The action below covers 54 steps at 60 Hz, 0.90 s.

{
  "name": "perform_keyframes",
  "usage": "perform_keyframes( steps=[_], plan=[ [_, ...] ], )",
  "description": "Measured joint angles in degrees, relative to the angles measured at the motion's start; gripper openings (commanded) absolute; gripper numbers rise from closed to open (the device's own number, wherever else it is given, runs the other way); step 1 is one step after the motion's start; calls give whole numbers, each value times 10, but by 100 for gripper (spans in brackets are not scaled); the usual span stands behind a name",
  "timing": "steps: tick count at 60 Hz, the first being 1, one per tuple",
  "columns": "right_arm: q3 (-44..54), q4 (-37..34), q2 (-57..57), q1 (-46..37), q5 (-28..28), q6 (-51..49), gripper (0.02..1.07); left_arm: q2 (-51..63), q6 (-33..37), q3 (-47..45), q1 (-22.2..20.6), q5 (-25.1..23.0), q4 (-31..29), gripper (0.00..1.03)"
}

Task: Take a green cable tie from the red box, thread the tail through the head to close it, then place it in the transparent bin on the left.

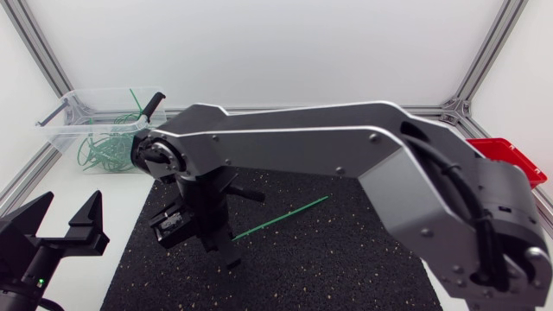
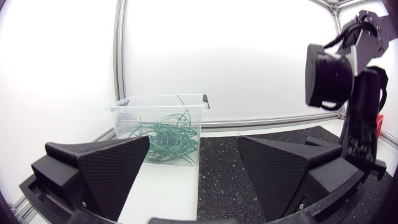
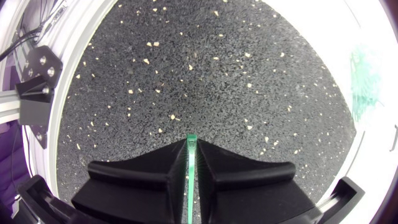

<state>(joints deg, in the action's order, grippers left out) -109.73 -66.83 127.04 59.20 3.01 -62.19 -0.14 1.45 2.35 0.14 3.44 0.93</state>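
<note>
A straight green cable tie (image 1: 285,216) stretches across the black mat (image 1: 346,259). My right gripper (image 1: 226,250) points down at the tie's near end and is shut on it. In the right wrist view the green strip (image 3: 191,144) shows pinched between the two black fingers (image 3: 149,174), its tip poking out ahead of my right gripper (image 3: 191,158). My left gripper (image 1: 65,229) stands open at the table's front left, holding nothing. The left wrist view looks past my left gripper (image 2: 193,177) to the transparent bin (image 2: 163,127) of green ties. The red box (image 1: 510,160) sits at the far right, partly hidden by my right arm.
The transparent bin (image 1: 95,130) stands at the back left on the white table, with several green ties inside. My right arm (image 1: 346,138) spans the table from the right. It appears beside my left gripper as a black wrist (image 2: 348,93).
</note>
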Motion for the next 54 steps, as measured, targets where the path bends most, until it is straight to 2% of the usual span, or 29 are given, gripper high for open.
perform_keyframes(
  steps=[30, 40, 54],
  plan=[
    [0, -86, -185, -90, 45, 2, 8, -3, -2, 1, -3, 0, 24, 99],
    [-8, -119, -208, -118, 70, 3, 8, 12, -2, 26, -23, -5, -8, 97],
    [-51, -140, -212, -156, 92, 13, 8, 130, -2, 128, -50, -17, -55, 96]
  ],
)
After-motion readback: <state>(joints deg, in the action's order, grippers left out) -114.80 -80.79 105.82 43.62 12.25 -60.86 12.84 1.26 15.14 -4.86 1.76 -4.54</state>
